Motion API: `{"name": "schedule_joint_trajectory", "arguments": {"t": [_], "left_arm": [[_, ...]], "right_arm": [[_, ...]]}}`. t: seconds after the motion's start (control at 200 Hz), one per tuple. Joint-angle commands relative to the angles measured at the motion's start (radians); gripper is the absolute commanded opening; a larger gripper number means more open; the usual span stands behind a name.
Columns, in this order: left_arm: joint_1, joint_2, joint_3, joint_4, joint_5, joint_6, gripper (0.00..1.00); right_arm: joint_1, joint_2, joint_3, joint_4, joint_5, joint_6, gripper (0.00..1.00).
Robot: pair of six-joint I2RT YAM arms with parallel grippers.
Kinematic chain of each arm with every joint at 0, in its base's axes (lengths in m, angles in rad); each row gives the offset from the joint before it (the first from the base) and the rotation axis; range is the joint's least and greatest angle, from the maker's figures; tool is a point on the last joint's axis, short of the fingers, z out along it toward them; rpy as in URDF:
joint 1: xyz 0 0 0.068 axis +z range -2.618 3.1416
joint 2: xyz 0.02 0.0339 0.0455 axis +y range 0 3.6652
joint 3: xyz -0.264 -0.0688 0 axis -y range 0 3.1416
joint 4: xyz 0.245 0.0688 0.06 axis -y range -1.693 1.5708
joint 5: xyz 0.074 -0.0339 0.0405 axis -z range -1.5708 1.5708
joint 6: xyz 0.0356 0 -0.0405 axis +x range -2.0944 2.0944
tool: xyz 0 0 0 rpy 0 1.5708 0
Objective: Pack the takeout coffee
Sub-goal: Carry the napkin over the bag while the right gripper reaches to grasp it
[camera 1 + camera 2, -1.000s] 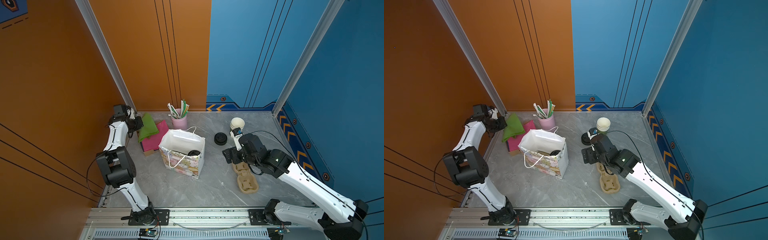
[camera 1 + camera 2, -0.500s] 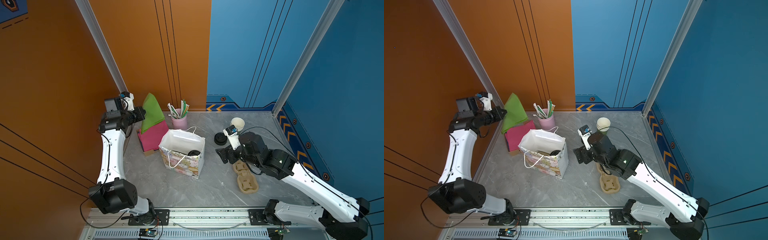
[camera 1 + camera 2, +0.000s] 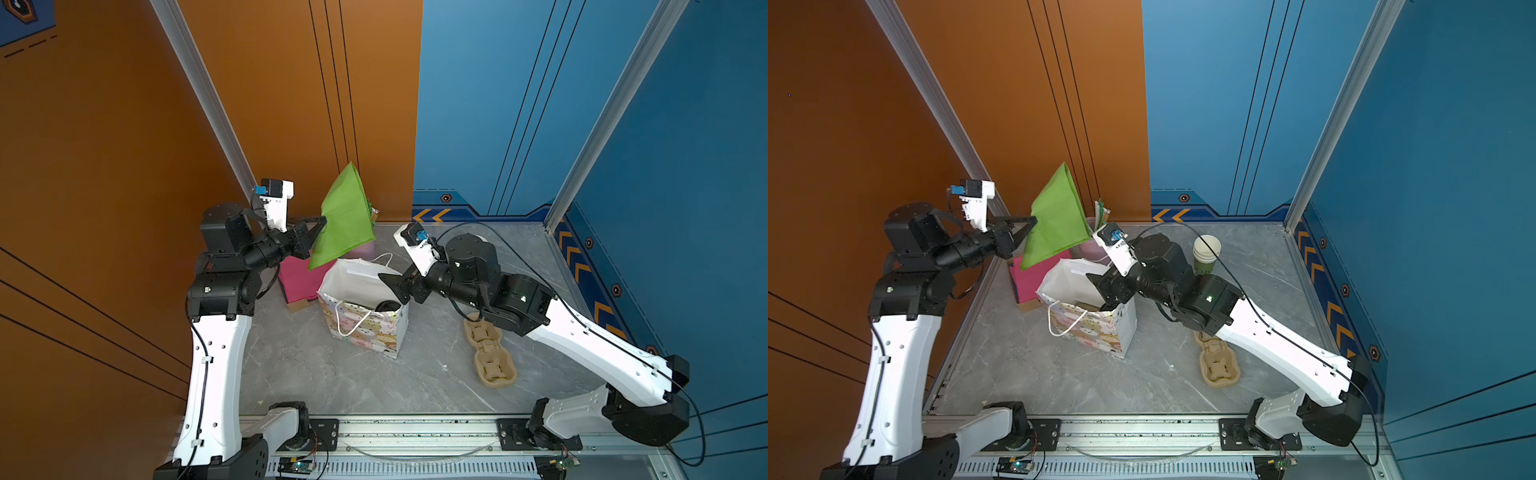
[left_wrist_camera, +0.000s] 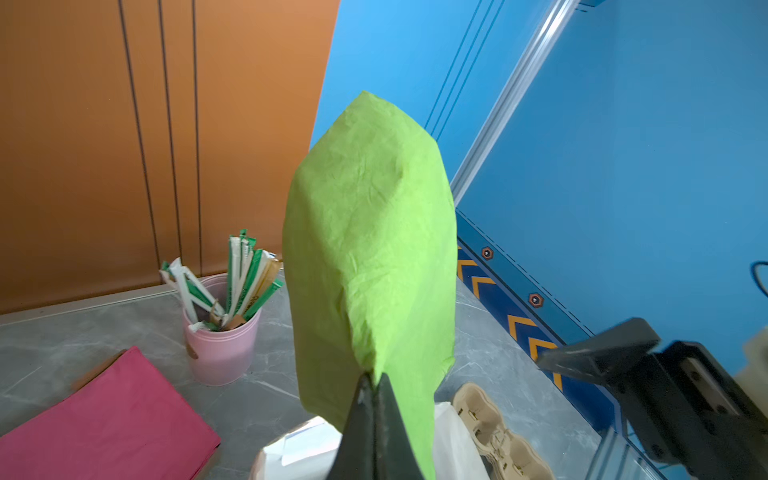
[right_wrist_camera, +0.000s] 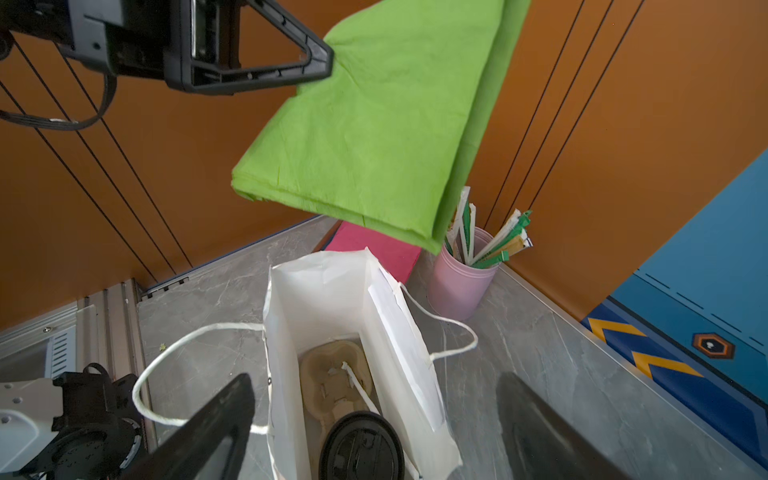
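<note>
orange and blue walls hem the grey surface (image 3: 332, 382); in the last second my left tool (image 3: 322, 222) has lifted off the pink stack (image 3: 297, 276), pinched shut on a green napkin (image 3: 345, 220) hanging ahead of it, and my right tool (image 3: 392, 286), spread wide and empty, has swung over the bag (image 3: 361, 328). the takeout coffee (image 5: 361, 446) stands inside the bag just below that right tool, so i judge the napkin goes in next. no writing is legible; the bag shows only cartoon animals.
</note>
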Motion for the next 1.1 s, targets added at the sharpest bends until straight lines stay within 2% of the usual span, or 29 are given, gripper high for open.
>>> {"name": "schedule_joint_trajectory", "arguments": {"t": [0.0, 0.12, 0.24, 0.516, 0.631, 0.771, 0.796, 0.976, 1.096], "left_arm": [[-0.033, -0.018, -0.047, 0.060, 0.101, -0.009, 0.00], [-0.064, -0.050, -0.108, 0.125, 0.155, 0.012, 0.00], [-0.082, -0.073, -0.157, 0.163, 0.195, 0.044, 0.00], [-0.124, -0.102, -0.235, 0.217, 0.256, 0.156, 0.00], [-0.151, -0.134, -0.288, 0.256, 0.264, 0.237, 0.00], [-0.157, -0.168, -0.351, 0.337, 0.268, 0.279, 0.00], [-0.157, -0.170, -0.356, 0.340, 0.271, 0.288, 0.00], [-0.159, -0.162, -0.361, 0.340, 0.315, 0.331, 0.00], [-0.157, -0.159, -0.363, 0.341, 0.321, 0.356, 0.00]], "right_arm": [[0.005, 0.048, 0.081, 0.059, -0.029, -0.040, 0.93], [-0.008, 0.097, 0.142, 0.055, -0.027, -0.023, 0.95], [-0.057, 0.094, 0.148, 0.044, -0.090, 0.038, 0.97], [-0.194, 0.037, 0.147, -0.036, -0.329, 0.065, 1.00], [-0.251, 0.041, 0.147, -0.051, -0.438, 0.062, 1.00], [-0.294, 0.058, 0.148, -0.065, -0.562, 0.053, 1.00], [-0.329, 0.061, 0.149, -0.065, -0.588, 0.049, 0.99], [-0.367, 0.081, 0.148, -0.065, -0.753, 0.018, 1.00], [-0.387, 0.087, 0.182, -0.065, -0.810, -0.002, 1.00]]}}
